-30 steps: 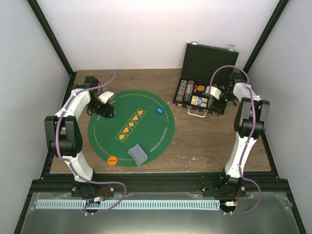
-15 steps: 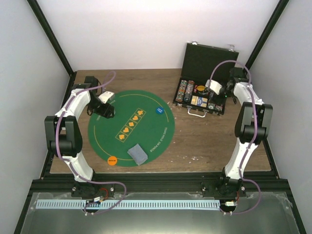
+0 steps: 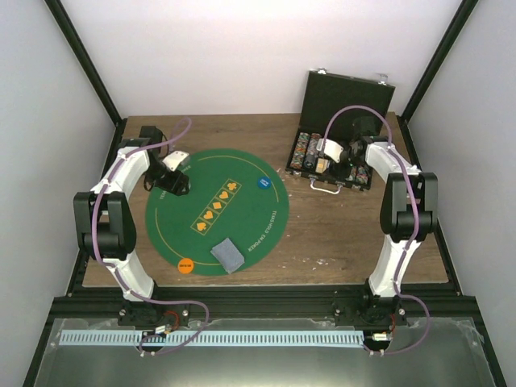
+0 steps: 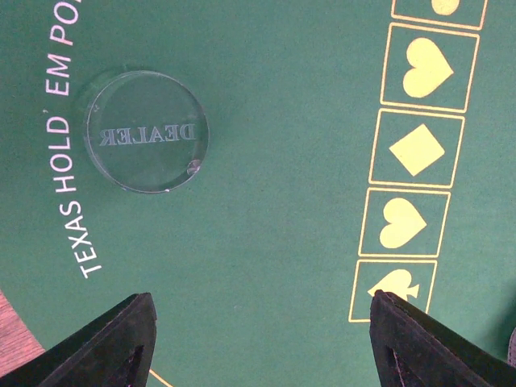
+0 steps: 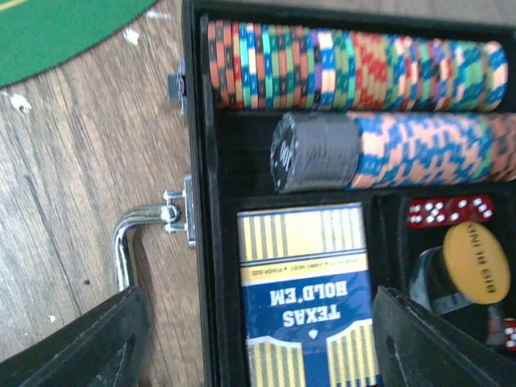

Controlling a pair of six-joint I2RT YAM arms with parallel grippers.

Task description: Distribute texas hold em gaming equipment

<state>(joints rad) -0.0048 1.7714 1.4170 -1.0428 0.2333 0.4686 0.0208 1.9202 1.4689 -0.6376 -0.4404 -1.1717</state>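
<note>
- The left gripper (image 3: 176, 184) hangs low over the far left part of the green mat (image 3: 242, 234), close to the mat's rim and the table's left edge. Its fingers are spread with only felt between them.
- In the left wrist view a clear dealer disc (image 4: 147, 131) lies flat on the felt ahead of the left finger, apart from it.
- An orange disc (image 3: 185, 264) sits on the mat's near rim. The stack of playing cards (image 3: 227, 255) is just right of it, and a blue disc (image 3: 263, 183) lies by the far right rim.
- A strip of bare wood separates the mat from the black case (image 3: 347, 101).
- The right gripper (image 3: 322, 155) is over the case's middle compartments, fingers spread and holding nothing. A card box (image 5: 306, 290) lies beneath it, with rows of poker chips (image 5: 355, 64) beyond.
- The case's front wall and metal handle (image 5: 133, 234) face open wood.
- A second ago the right gripper stood over the case's right end. It has swung left, while the left arm has not moved.
</note>
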